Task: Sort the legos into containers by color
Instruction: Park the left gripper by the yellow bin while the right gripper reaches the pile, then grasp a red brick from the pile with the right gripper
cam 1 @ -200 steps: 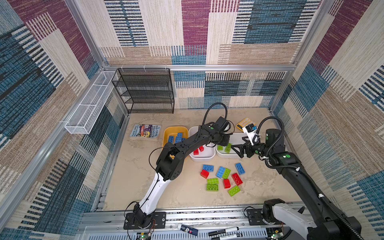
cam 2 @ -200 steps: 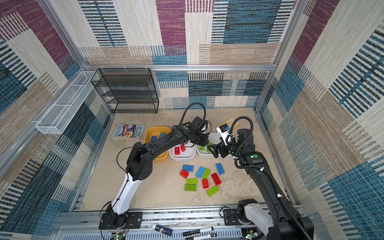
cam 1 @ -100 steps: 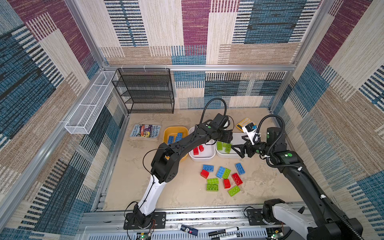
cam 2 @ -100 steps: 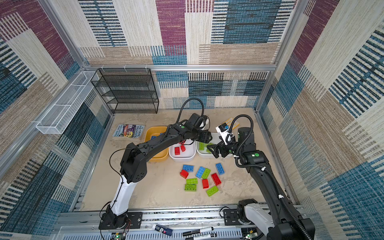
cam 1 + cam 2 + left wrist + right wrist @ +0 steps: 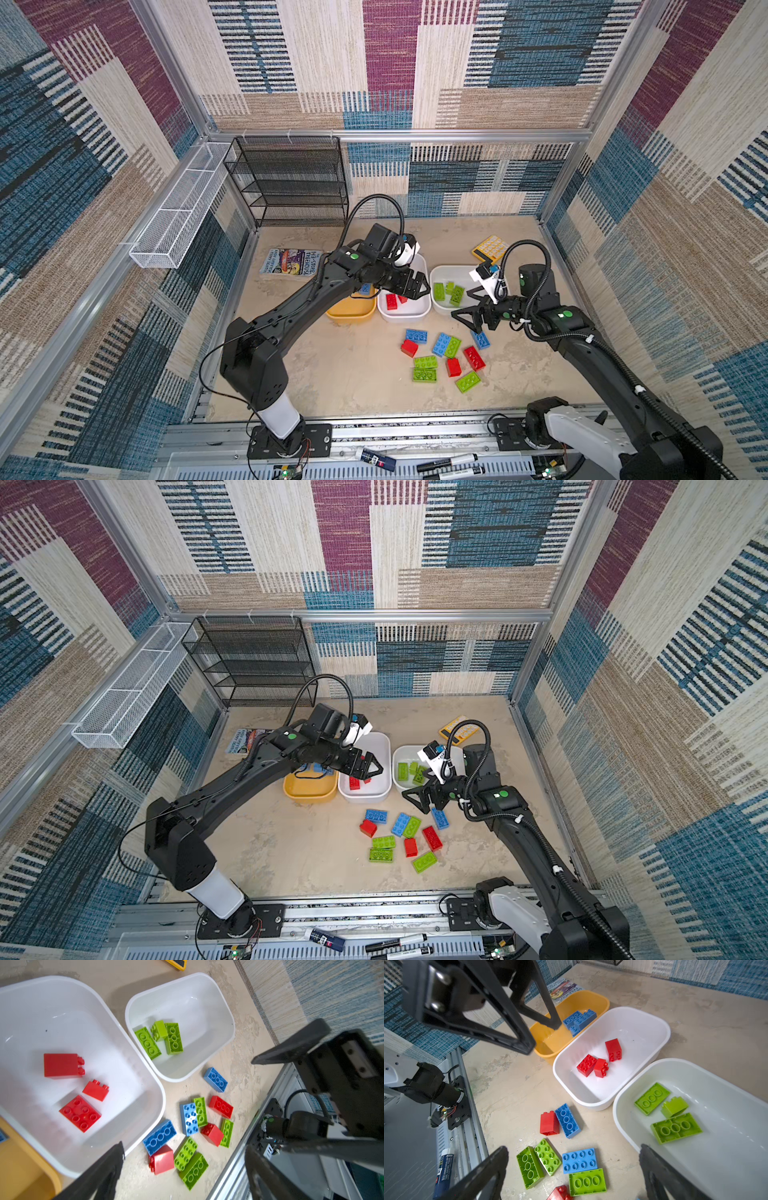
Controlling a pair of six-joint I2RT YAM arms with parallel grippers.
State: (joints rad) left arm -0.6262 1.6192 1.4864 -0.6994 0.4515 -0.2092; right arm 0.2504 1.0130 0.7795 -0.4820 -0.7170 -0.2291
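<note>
Dial: read in a top view, centred on the loose legos [image 5: 442, 345], twelve at the far wall.
Loose legos: ten on the table [image 5: 332, 374]; three blue, three red, four green; several touching.
Mustard tub [image 5: 351, 313]: ten o'clock; blue bricks [image 5: 579, 1019] inside.
Middle white tub [image 5: 405, 320]: eleven o'clock; three red bricks [image 5: 80, 1113] inside.
Right white tub [image 5: 457, 272]: one o'clock; three green bricks [image 5: 147, 1043] inside.
Left gripper [image 5: 417, 286]: above the middle white tub; jaws wide, nothing between them.
Right gripper [image 5: 467, 309]: one o'clock, by the right white tub's near rim; jaws wide, empty.
Step, judged: next pick from the loose legos.
Handling: favour the outlying blue brick [image 5: 480, 339] beneath the right gripper. Close across its narrow width and lift clear of the tub rims. Cross to ten o'clock only once the left gripper is out of the way.
</note>
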